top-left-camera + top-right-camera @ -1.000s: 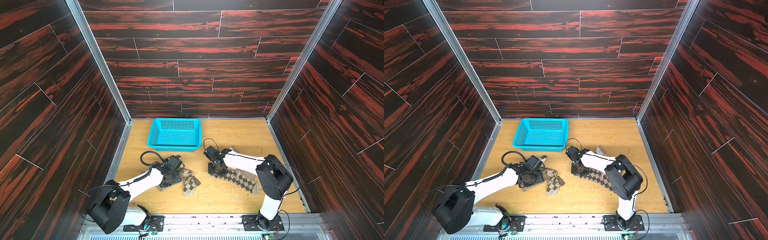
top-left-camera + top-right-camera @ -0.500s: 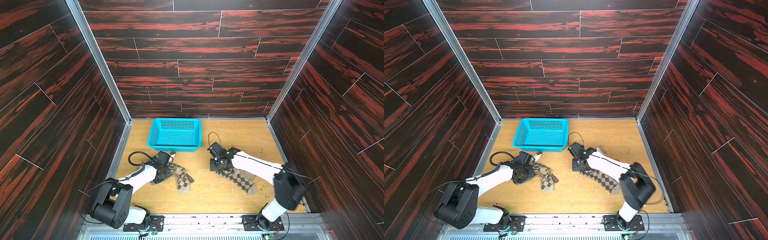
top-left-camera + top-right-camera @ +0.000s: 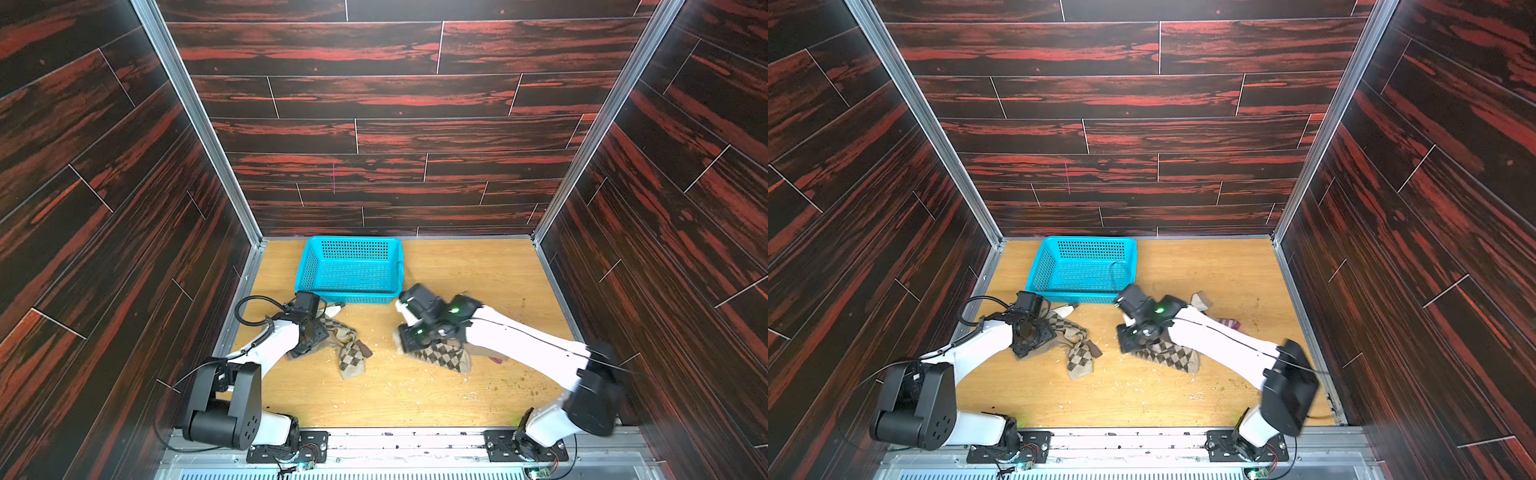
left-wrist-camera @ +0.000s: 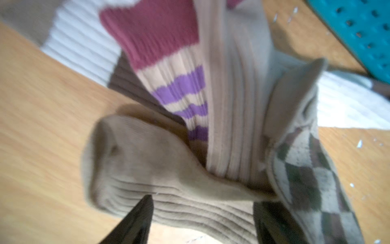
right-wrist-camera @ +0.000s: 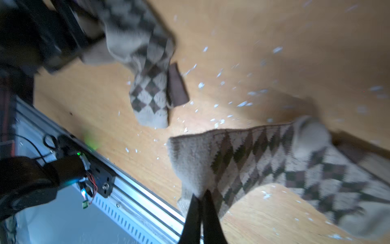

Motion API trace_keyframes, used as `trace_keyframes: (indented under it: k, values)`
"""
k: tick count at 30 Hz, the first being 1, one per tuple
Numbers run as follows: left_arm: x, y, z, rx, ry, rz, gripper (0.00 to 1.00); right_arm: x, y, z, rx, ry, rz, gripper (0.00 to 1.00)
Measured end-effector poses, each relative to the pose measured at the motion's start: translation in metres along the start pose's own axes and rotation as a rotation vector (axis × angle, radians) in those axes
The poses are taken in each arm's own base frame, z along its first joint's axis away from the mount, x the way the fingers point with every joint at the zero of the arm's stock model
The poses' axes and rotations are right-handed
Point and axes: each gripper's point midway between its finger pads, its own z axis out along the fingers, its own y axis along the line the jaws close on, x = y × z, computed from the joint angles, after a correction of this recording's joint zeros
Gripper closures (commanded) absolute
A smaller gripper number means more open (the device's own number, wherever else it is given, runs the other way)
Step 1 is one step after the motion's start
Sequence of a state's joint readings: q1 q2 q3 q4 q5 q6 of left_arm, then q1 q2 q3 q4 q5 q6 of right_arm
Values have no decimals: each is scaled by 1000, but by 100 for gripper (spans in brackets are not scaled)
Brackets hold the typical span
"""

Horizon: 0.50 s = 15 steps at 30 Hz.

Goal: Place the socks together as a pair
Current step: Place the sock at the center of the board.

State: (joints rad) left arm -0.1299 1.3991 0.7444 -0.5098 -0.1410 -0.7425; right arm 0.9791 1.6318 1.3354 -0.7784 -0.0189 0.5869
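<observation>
Right jaws have just closed, pinching one argyle sock (image 5: 263, 160) — ready to carry toward its mate (image 5: 150, 95); left jaws have spread, freeing the tan sock (image 4: 158, 169).

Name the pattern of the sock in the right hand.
Tan and brown diamonds: an argyle sock, clearest in the right wrist view.

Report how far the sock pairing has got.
Done: no pair lies together yet. In hand: the right gripper is shut on one argyle sock; the left gripper is open over the plain tan sock. Left: join it to the other argyle sock, then sort the heap.
</observation>
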Motion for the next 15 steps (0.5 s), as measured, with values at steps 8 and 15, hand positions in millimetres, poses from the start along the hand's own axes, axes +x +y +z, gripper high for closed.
trace_keyframes:
  k: [8, 15]
  values:
    - [-4, 15, -39, 9, -61, -12, 1, 20, 16, 58, -34, 150, 52, 60]
    - [-6, 13, -85, 105, -110, -36, 0, 20, 9, 25, -85, 105, 100, 41]
